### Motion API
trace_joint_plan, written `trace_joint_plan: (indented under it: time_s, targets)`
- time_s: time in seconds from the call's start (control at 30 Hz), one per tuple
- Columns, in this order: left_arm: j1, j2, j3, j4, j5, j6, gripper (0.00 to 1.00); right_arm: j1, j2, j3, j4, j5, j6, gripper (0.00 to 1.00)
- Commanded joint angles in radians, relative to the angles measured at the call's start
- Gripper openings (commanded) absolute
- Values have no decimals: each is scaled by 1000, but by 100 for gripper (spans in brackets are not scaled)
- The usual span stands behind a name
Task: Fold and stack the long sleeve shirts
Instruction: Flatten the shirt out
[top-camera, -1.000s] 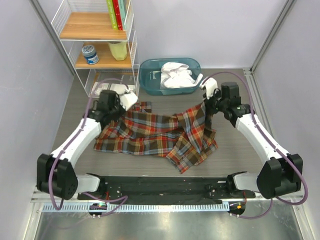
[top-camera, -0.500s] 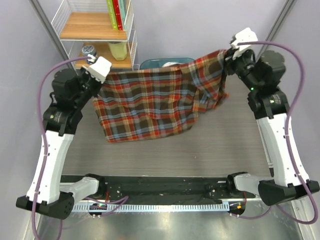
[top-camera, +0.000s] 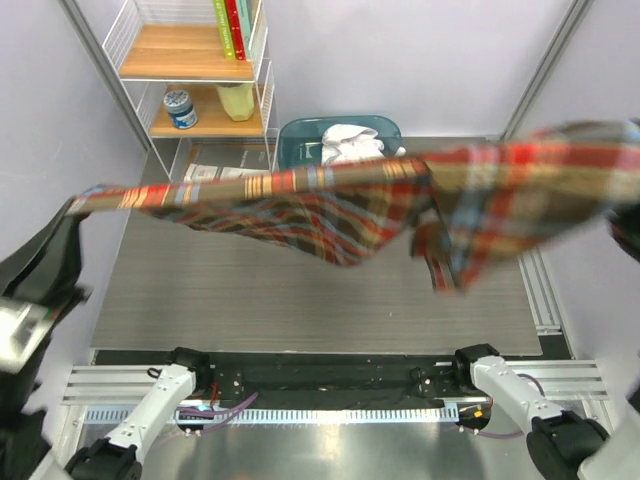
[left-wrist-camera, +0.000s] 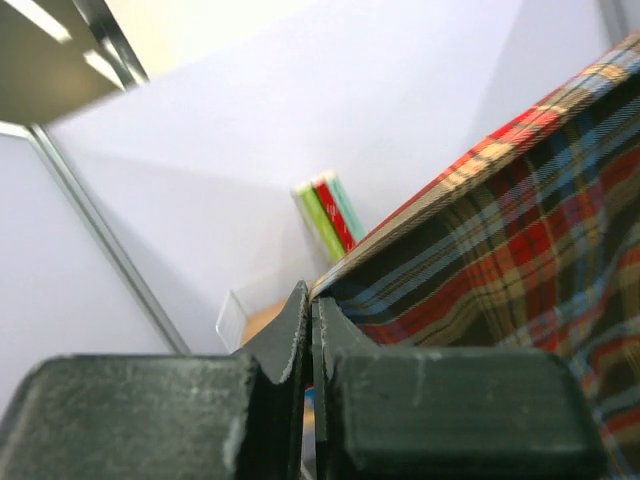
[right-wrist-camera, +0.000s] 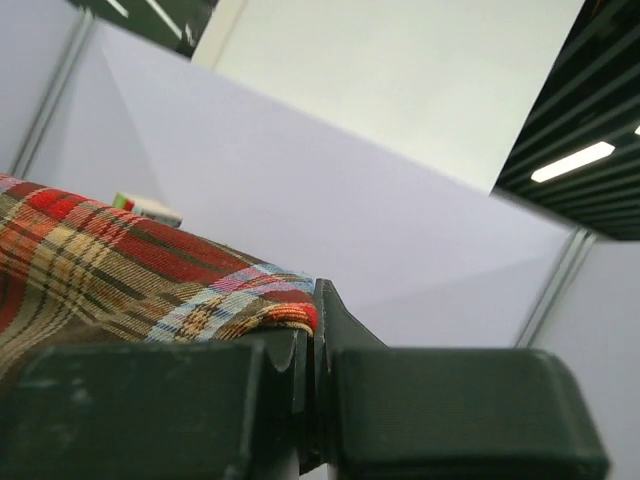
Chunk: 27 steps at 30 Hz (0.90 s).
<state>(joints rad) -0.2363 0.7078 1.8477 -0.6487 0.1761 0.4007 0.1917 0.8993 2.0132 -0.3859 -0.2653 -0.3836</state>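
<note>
The plaid flannel shirt (top-camera: 340, 200) hangs stretched in the air high above the table, spanning nearly the whole top view, with a sleeve or fold drooping at right of centre. My left gripper (left-wrist-camera: 312, 300) is shut on its left edge; the plaid cloth (left-wrist-camera: 500, 250) runs off to the right. My right gripper (right-wrist-camera: 312, 318) is shut on a hem of the same shirt (right-wrist-camera: 120, 255). In the top view the left arm (top-camera: 40, 270) is at the far left and the right arm is mostly off the right edge. A white shirt (top-camera: 350, 145) lies in the teal bin (top-camera: 300, 140).
A wire shelf unit (top-camera: 195, 70) with books, a jar and a cup stands at the back left. Papers (top-camera: 215, 165) lie on the table under it. Metal frame posts rise at both back corners. The grey table top (top-camera: 250, 300) lies far below the shirt.
Both arms have swung up and apart, lifting the plaid shirt from a hanging sheet above the table to a high, nearly level stretch close to the camera.
</note>
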Motion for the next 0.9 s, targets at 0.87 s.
trace_joint_plan:
  time_s: [0.87]
  targets:
    - [28, 349, -1024, 576, -135, 173, 0, -94, 288, -1059, 573, -144, -245, 1]
